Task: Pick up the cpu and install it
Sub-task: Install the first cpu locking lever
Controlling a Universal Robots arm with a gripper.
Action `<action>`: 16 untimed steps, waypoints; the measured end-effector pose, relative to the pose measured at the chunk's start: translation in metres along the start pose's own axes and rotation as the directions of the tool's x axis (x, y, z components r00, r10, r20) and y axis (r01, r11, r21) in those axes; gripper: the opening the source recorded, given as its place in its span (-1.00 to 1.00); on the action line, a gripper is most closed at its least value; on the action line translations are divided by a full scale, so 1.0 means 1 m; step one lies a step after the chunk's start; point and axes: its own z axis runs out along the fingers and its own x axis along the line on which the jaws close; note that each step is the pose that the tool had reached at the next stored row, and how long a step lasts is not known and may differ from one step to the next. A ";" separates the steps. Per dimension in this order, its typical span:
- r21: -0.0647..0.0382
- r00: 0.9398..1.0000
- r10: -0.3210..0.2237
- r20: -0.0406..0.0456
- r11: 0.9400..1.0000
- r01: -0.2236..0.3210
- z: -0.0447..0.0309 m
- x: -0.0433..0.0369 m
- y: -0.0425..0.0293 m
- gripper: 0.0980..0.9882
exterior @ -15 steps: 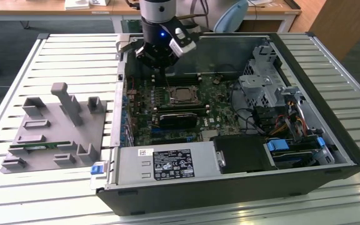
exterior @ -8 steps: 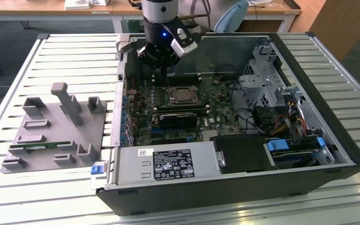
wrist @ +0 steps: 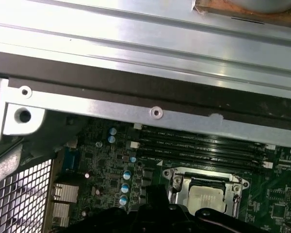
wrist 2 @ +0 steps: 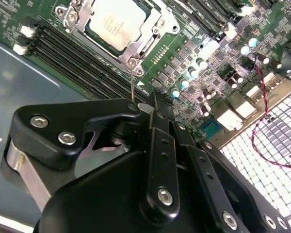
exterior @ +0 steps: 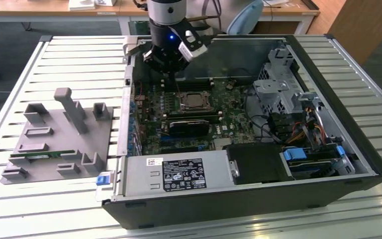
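The cpu (exterior: 192, 101), a small square chip with a silver-grey top, lies flat in its metal socket frame on the green motherboard (exterior: 234, 122) inside the open computer case (exterior: 350, 124). Both wrist views also show the cpu (wrist 2: 117, 22) (wrist: 207, 198) seated in the socket. My gripper (exterior: 167, 74) hangs above the board near the case's far wall, toward the exterior view's left, a short way behind the cpu and apart from it. In the second wrist view the black body of the gripper (wrist 2: 150, 104) hovers over the memory slots (wrist 2: 72, 56) next to the socket.
A grey fixture tray (exterior: 58, 144) with upright posts and a green memory stick (exterior: 42, 154) sits on the slatted table at the exterior view's left. Inside the case are a power supply (exterior: 177, 174), a black block (exterior: 191, 124) and a drive cage (exterior: 280, 89) with cables.
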 end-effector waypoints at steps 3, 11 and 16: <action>0.000 1.000 0.000 0.000 1.000 0.000 0.0002 -0.0004 0.0037 -0.98; 0.000 1.000 0.001 0.000 1.000 -0.001 0.0012 -0.0131 0.0089 -0.98; 0.000 1.000 0.004 0.000 1.000 -0.004 0.0018 -0.0262 0.0072 -0.98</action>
